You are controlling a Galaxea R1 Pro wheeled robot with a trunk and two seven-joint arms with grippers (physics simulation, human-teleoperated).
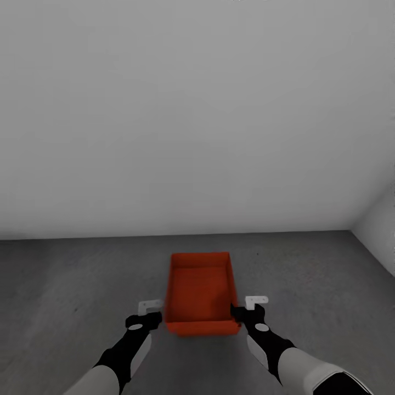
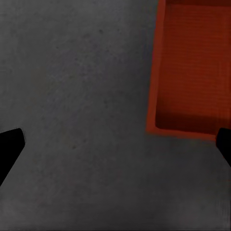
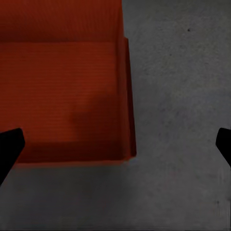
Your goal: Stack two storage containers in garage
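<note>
Orange-red storage container (image 1: 200, 296) — lower centre, resting on grey garage floor (image 1: 66, 285) | left gripper (image 1: 147, 314) and right gripper (image 1: 248, 308) flank near corners, fingers spread, gripping nothing | retreat straight outward — avoid nudging walls.

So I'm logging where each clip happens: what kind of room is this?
Probably a garage or similar bare utility room: a rough dark grey concrete-like floor, plain white walls with no furniture in view, and an orange-red storage container set on the floor.
</note>
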